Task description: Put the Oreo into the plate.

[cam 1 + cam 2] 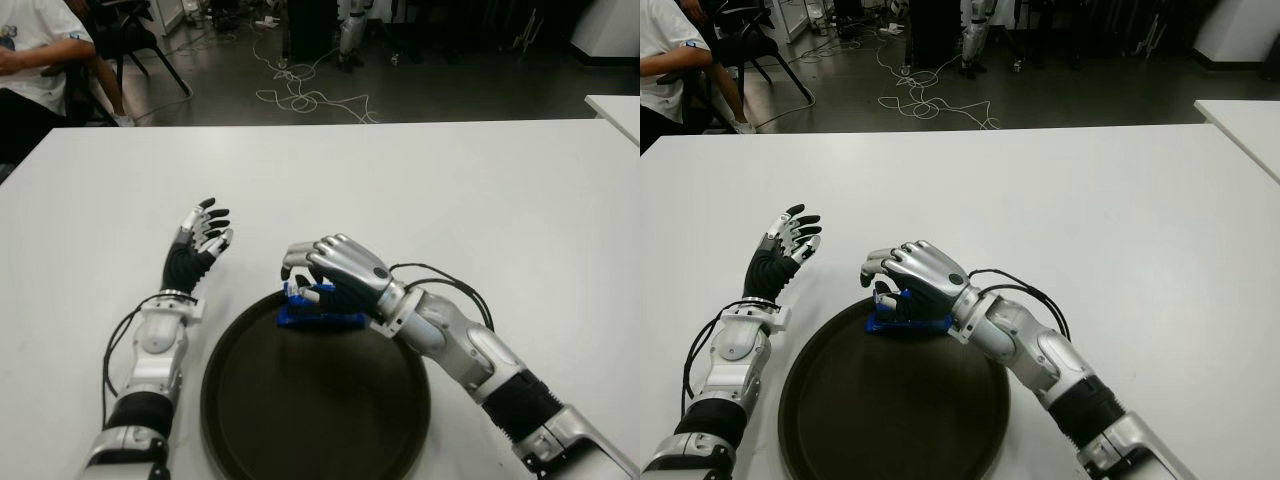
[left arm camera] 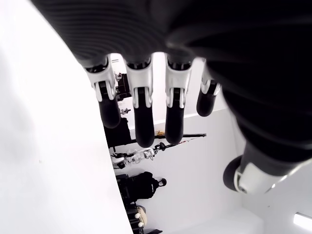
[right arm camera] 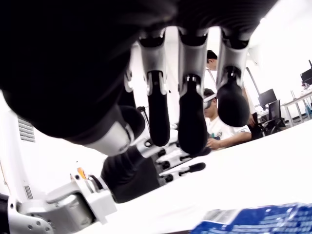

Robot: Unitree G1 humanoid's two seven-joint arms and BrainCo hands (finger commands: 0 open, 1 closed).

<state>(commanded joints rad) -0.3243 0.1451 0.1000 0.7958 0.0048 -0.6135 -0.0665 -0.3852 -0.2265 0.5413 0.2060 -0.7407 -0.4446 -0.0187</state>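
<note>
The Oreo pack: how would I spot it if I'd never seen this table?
Find the white table, then the round dark plate at its near edge. At the plate's far rim, under the right hand, lies the Oreo pack, the only blue thing there.

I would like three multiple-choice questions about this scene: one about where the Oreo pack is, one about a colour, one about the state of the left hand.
1. Where is the Oreo pack?
A. at the far rim of the plate, under the right hand
B. beside the left hand
C. at the table's far edge

2. What colour is the plate?
A. white
B. dark brown
C. red

3. How is the left hand?
A. closed on the pack
B. open, holding nothing
C. pressing on the plate

Answers: 1 A, the right hand covers the blue pack at the plate's far rim. 2 B, it looks dark against the white table. 3 B, its fingers are spread over bare table.
</note>
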